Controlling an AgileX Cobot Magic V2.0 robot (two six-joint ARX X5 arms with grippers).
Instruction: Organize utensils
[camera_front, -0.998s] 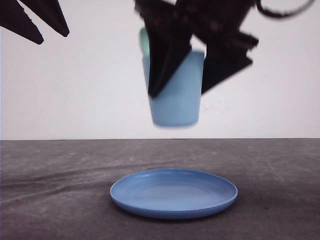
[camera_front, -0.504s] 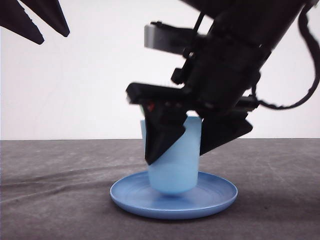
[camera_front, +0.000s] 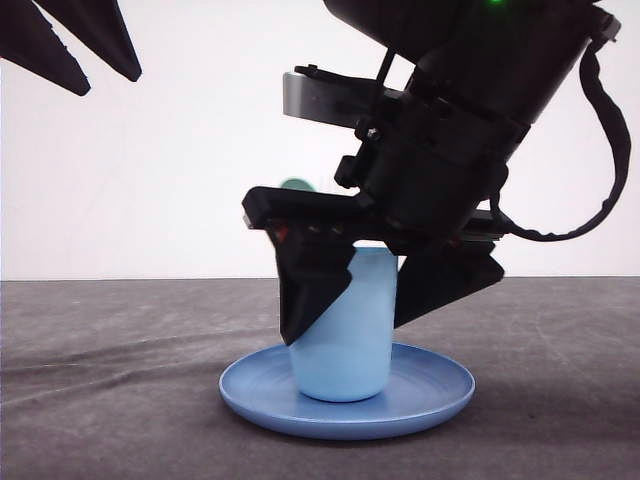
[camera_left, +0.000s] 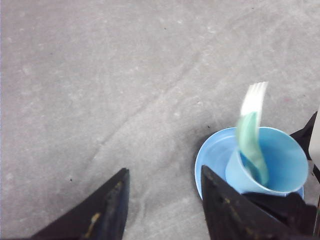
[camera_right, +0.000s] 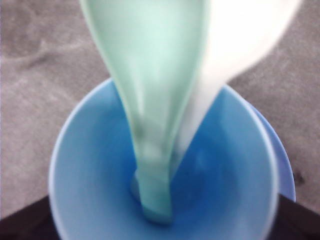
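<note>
A light blue cup (camera_front: 345, 340) stands upright on the blue round plate (camera_front: 440, 385). Inside it lean the utensils: a pale mint-green spoon (camera_right: 150, 75) and a white fork (camera_right: 245, 40), both poking above the rim. The left wrist view shows the spoon (camera_left: 250, 145) and the fork (camera_left: 254, 97) in the cup (camera_left: 282, 160). My right gripper (camera_front: 345, 330) is shut on the cup, one black finger on each side of its wall. My left gripper (camera_front: 110, 78) hangs high at the far left, open and holding nothing, its fingers apart over bare table (camera_left: 164, 170).
The grey table (camera_front: 110, 380) stretches to both sides of the plate (camera_left: 212, 160), with faint creases in its cover. A white wall stands behind. My right arm's bulk and its cable (camera_front: 610, 160) hang over the cup.
My right gripper has come down with the cup, from high above the plate to resting on it. The left gripper has stayed put.
</note>
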